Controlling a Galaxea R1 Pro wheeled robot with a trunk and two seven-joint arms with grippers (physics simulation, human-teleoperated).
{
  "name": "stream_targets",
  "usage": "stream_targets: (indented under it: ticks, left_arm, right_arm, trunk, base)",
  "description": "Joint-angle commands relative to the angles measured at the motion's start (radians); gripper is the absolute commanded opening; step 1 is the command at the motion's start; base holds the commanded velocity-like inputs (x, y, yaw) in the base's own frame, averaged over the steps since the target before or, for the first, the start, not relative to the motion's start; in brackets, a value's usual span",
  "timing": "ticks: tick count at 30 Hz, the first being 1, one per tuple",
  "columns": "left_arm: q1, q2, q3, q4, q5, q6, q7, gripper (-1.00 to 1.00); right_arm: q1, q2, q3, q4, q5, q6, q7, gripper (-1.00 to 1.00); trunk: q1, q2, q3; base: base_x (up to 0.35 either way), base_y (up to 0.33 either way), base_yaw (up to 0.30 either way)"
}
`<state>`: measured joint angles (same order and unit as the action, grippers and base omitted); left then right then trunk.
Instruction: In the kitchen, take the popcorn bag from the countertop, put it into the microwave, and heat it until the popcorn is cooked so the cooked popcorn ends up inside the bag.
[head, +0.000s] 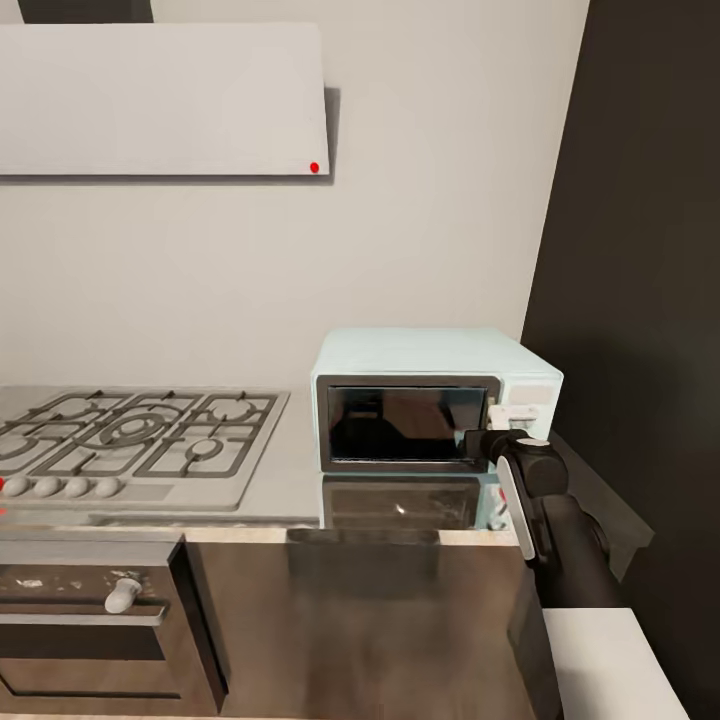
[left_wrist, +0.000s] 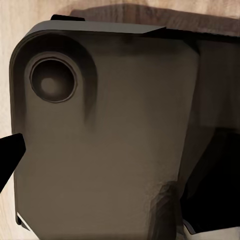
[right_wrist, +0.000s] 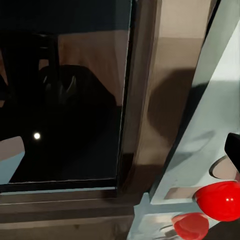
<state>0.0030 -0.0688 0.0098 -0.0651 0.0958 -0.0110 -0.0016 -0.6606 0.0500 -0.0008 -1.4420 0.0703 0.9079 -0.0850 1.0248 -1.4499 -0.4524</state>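
The pale mint-blue microwave (head: 432, 395) stands on the grey countertop (head: 288, 488) against the wall, its dark glass door shut. My right gripper (head: 482, 441) is at the door's right edge, beside the pale knob panel; how its fingers stand is hidden. The right wrist view sits close to the dark glass door (right_wrist: 65, 110), its silver frame (right_wrist: 136, 100) and the pale panel (right_wrist: 200, 140), with one dark fingertip (right_wrist: 233, 148) at the edge. My left gripper (left_wrist: 110, 175) looks open, its black fingers (left_wrist: 9, 155) set wide apart against a dark grey robot body part. The popcorn bag is out of view.
A grey gas hob (head: 130, 440) with grey grates lies left of the microwave. Below it is a steel oven (head: 90, 620) with a pale knob. A tall dark cabinet (head: 640, 300) rises close on the right. A range hood (head: 160, 100) hangs above. A glossy red round thing (right_wrist: 220, 200) sits near the panel.
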Motion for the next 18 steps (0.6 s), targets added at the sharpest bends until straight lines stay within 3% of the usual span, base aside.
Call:
stream_targets:
  ticks: [1,3,4,18]
  left_arm:
    - [0.000,0.000,0.000,-0.001,0.010,-0.001,0.000,1.00]
    - [0.000,0.000,0.000,-0.001,0.010,-0.001,0.000,1.00]
    - [0.000,0.000,0.000,-0.001,0.010,-0.001,0.000,1.00]
    - [0.000,0.000,0.001,-0.001,0.010,-0.001,0.000,1.00]
  right_arm:
    - [-0.002,0.001,-0.001,0.028,0.019,-0.046,0.002,1.00]
    - [-0.002,0.000,-0.001,0.028,0.019,-0.044,0.002,1.00]
    - [-0.002,0.000,-0.001,0.028,0.019,-0.043,0.002,-1.00]
    - [-0.002,-0.002,-0.002,0.026,0.022,-0.039,0.002,-1.00]
  trunk:
    - [0.000,0.000,-0.001]
    - [0.000,0.000,-0.001]
    - [0.000,0.000,-0.001]
    - [0.000,0.000,-0.001]
  base:
    - [0.001,0.000,0.000]
    - [0.000,0.000,0.000]
    - [0.000,0.000,0.000]
    - [0.000,0.000,0.000]
